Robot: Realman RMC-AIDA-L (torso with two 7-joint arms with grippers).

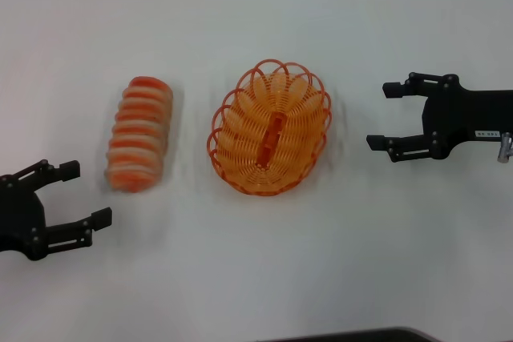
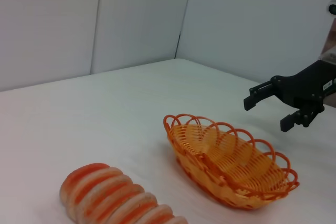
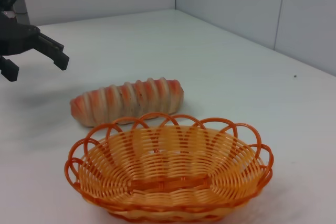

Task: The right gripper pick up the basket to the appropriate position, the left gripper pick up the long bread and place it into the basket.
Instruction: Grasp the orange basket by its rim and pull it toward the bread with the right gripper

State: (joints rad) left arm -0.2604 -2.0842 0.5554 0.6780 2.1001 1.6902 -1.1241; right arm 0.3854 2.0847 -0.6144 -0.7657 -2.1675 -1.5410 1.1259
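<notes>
The orange wire basket (image 1: 271,127) stands empty on the white table at the middle; it also shows in the left wrist view (image 2: 231,162) and the right wrist view (image 3: 168,174). The long bread (image 1: 139,134), tan with orange-red stripes, lies to its left, apart from it, and shows in the left wrist view (image 2: 113,198) and the right wrist view (image 3: 127,100). My right gripper (image 1: 383,114) is open and empty to the right of the basket, apart from it. My left gripper (image 1: 86,193) is open and empty at the lower left, just short of the bread's near end.
The white table (image 1: 256,22) spreads bare around both objects. Grey wall panels (image 2: 131,19) stand behind the table. A dark edge (image 1: 345,335) shows at the bottom of the head view.
</notes>
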